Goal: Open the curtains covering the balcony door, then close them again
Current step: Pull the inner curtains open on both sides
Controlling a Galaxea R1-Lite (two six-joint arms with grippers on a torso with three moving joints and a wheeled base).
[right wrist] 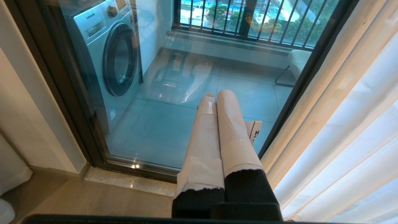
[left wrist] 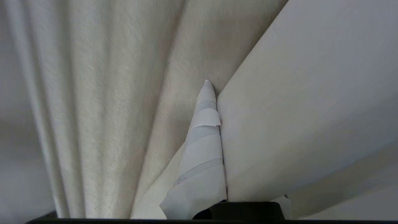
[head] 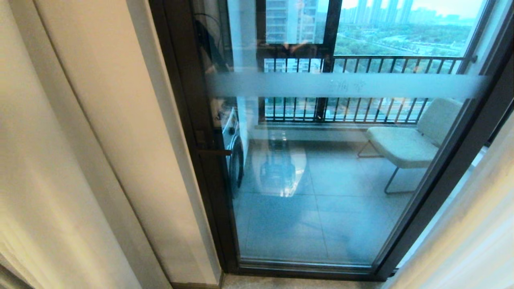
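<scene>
With the heavy cream textured curtains (left wrist: 102, 102) bunched left of the bare dark-framed glass balcony door (head: 321, 168), the left gripper (left wrist: 207, 90), pinched shut on a fold, could slip off while dragging; the right gripper (right wrist: 217, 99) hangs closed.

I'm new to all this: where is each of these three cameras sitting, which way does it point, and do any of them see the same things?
Head view: on the robot's head, looking forward and down through the balcony door at a chair; no arm shows.
Left wrist view: behind the left gripper, shut on a fold of the cream curtain that fills the picture.
Right wrist view: behind the shut right gripper, facing the door and a washing machine.
Shared: head and right wrist views both show door, washing machine, chair and railing.
</scene>
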